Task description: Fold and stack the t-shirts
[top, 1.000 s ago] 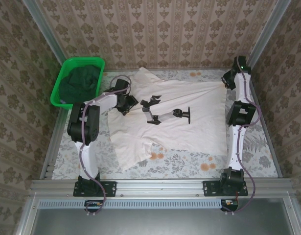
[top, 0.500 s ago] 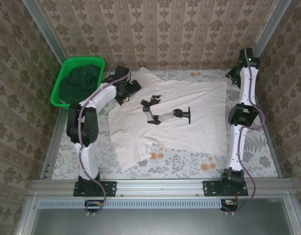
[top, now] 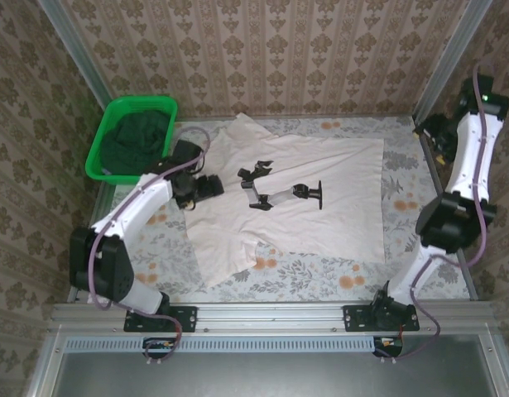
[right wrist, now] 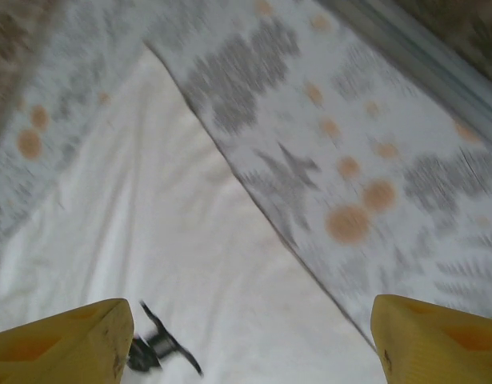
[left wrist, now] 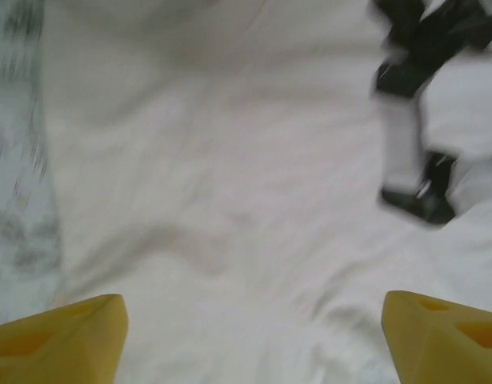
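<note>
The pale cream-pink t-shirt (top: 320, 219) lies spread flat across the table, its black chest mark (top: 279, 192) facing up. The dark green t-shirt (top: 135, 137) sits bunched inside the bright green basket. My left gripper (top: 206, 186) hovers over the cream shirt's left edge. In the left wrist view it (left wrist: 254, 344) is open, with cream cloth (left wrist: 230, 200) and the black mark (left wrist: 414, 120) beneath it. My right gripper (top: 429, 136) is raised at the far right, beside the shirt's far right corner. In the right wrist view it (right wrist: 246, 344) is open above the shirt's edge (right wrist: 150, 232).
The green basket (top: 98, 157) stands at the far left corner. A floral tablecloth (top: 411, 207) with orange spots covers the table. A metal frame post (top: 440, 58) and patterned walls close in the back and sides. A metal rail (top: 271, 314) runs along the near edge.
The left arm has drawn back from the shirt's far left part toward its left edge. The right arm has lifted and swung right, away from the far right corner.
</note>
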Available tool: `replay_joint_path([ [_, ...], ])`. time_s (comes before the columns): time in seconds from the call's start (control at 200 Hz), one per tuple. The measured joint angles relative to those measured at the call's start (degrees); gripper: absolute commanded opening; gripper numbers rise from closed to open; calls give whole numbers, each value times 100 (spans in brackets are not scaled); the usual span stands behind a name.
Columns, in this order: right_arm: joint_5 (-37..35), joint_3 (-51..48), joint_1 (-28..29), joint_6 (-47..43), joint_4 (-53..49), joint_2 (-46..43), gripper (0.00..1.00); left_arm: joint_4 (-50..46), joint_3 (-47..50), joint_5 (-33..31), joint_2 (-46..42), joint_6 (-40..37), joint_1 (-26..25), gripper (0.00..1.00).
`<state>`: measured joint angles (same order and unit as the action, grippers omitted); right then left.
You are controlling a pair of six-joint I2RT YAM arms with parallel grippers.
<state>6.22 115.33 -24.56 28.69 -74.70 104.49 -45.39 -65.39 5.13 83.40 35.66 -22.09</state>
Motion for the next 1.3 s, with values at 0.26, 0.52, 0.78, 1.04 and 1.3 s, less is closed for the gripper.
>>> replay_joint_path([
  [0.26, 264, -5268, 933, 256, 1097, -3003, 63, -905, 1366, 479, -984, -101, 92, 65],
  [0.52, 297, -7383, 925, 841, 1180, -4540, 48, -929, 2463, 1287, -1209, 151, 11, 48],
  [0.78, 201, -8083, 848, 1810, 1958, -4852, 39, -833, 2798, 1458, -1569, 411, -605, 47],
  [1.04, 184, -8631, 697, 2422, 2968, -4376, 39, -861, 2905, 1158, -1937, 800, -1248, 56],
  [1.3, 63, -8671, 599, 2594, 3488, -4234, 38, -857, 3018, 769, -1950, 1095, -1753, 57],
])
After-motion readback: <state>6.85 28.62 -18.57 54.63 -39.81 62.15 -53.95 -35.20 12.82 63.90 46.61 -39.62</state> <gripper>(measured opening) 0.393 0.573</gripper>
